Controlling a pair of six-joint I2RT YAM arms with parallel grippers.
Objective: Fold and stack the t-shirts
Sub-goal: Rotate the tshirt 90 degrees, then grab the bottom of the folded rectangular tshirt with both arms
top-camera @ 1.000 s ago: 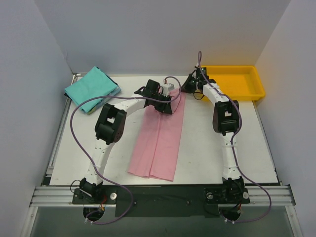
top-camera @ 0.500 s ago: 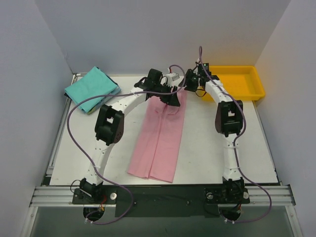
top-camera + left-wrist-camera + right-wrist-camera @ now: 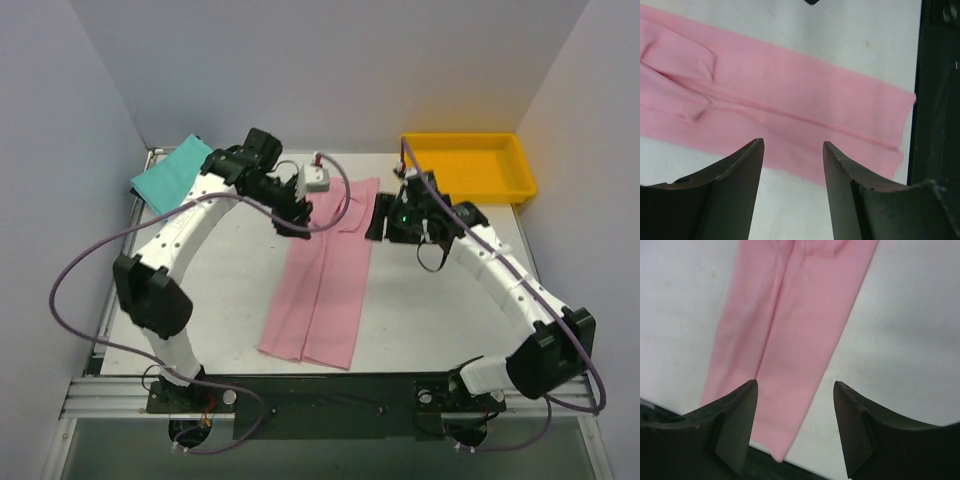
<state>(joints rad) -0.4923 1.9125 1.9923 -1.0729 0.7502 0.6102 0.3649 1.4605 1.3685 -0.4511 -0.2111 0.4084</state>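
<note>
Covering the teal shirt's [image 3: 165, 180] edge was an arm [image 3: 222, 164]; left tool [image 3: 297, 214] and right tool [image 3: 379, 219], both open, flanked the pink shirt [image 3: 325, 290].

Top camera looks down; both wrist cameras closely share the pink t-shirt [image 3: 322, 285].

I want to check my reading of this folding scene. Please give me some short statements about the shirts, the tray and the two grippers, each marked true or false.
1. The pink t-shirt lies on the table as a long folded strip. True.
2. The left gripper is shut on the pink t-shirt. False: it is open above the cloth and holds nothing.
3. The right gripper is open and empty. True.
4. The teal t-shirt lies inside the yellow tray. False: it lies folded at the far left corner of the table, and the tray stands at the far right.
</note>
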